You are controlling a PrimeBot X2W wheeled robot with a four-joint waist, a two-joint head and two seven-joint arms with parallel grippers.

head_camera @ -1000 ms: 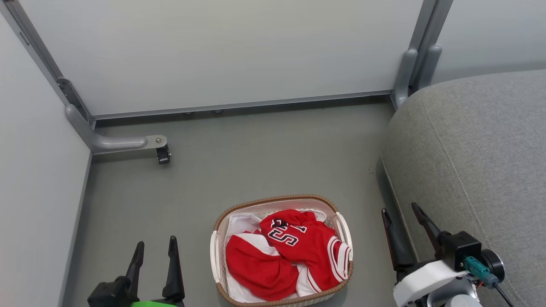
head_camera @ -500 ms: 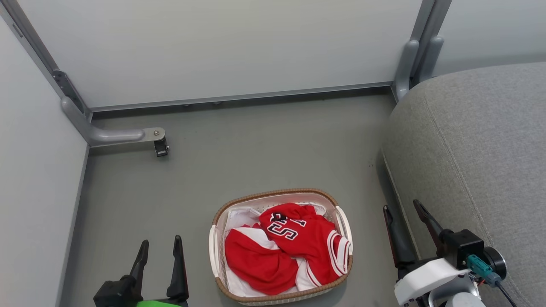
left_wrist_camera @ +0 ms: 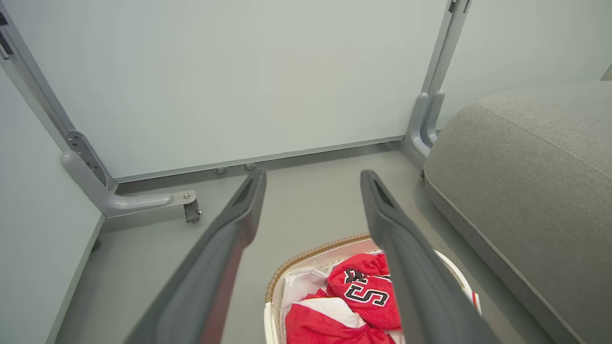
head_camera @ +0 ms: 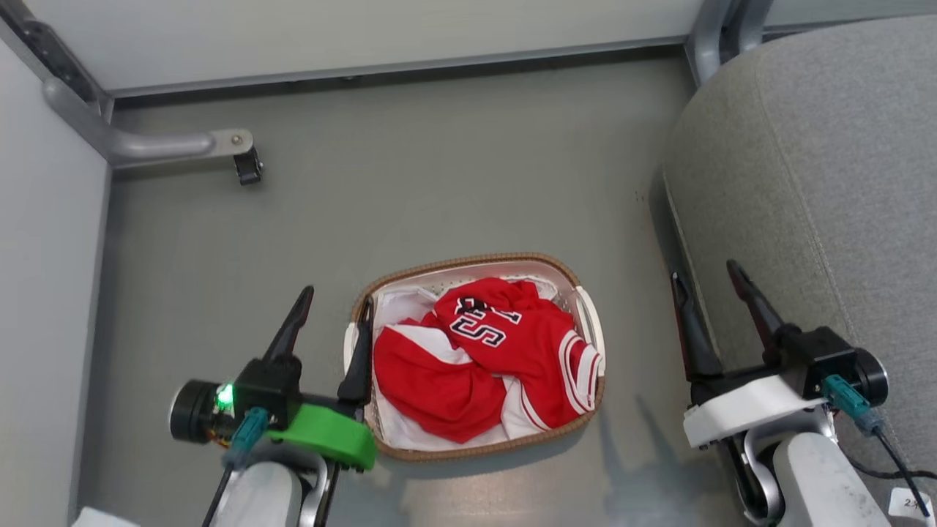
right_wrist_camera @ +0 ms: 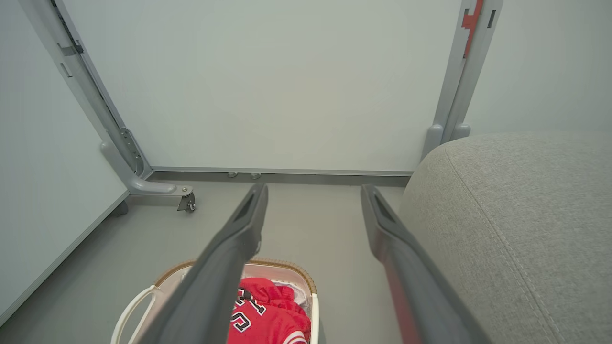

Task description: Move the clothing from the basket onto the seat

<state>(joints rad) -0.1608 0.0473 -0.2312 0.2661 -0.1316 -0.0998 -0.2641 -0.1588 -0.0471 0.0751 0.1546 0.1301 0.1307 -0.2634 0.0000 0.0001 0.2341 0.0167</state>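
1. While its two fingers stand wide apart and hold nothing, the left gripper [head_camera: 337, 296] sits at the lower left of the head view. One finger lies over the basket's left edge; I cannot tell if it touches.
2. The right gripper [head_camera: 703, 270] is wide apart and bare too, at the lower right, between the basket and the seat.
3. The basket [head_camera: 468, 260] stands on the grey floor [head_camera: 439, 168], in the lower middle.
4. The clothing [head_camera: 476, 359] lies bunched up inside the basket, on a white sheet [head_camera: 402, 307].
5. The seat [head_camera: 805, 168] takes up the right side.
6. A small wheel [head_camera: 247, 167] is at the upper left.
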